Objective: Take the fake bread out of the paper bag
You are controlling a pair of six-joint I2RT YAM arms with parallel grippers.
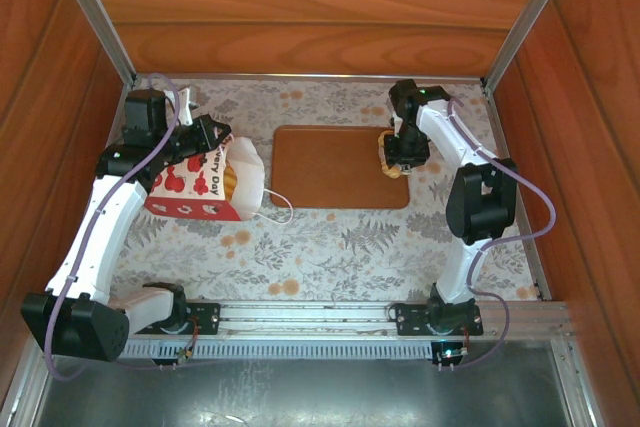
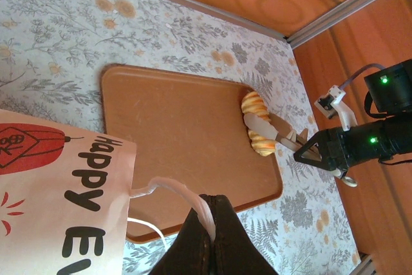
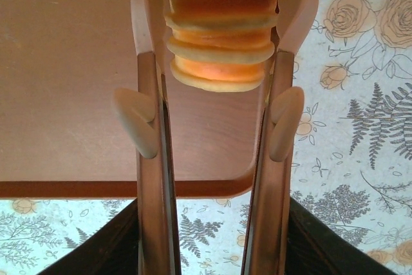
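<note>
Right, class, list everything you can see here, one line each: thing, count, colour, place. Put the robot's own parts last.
croissant: one, golden, at the tray's right edge, gripped
bread: count unclear, golden, showing in the bag's mouth
bag: one, white with red print, on the left
handles: two, white cord, on the bag
tray: one, brown, centre
cloth: one, pale floral, covering the table
walls: wood, around the table
left gripper: black, shut on one handle
right gripper: black, shut on the croissant
</note>
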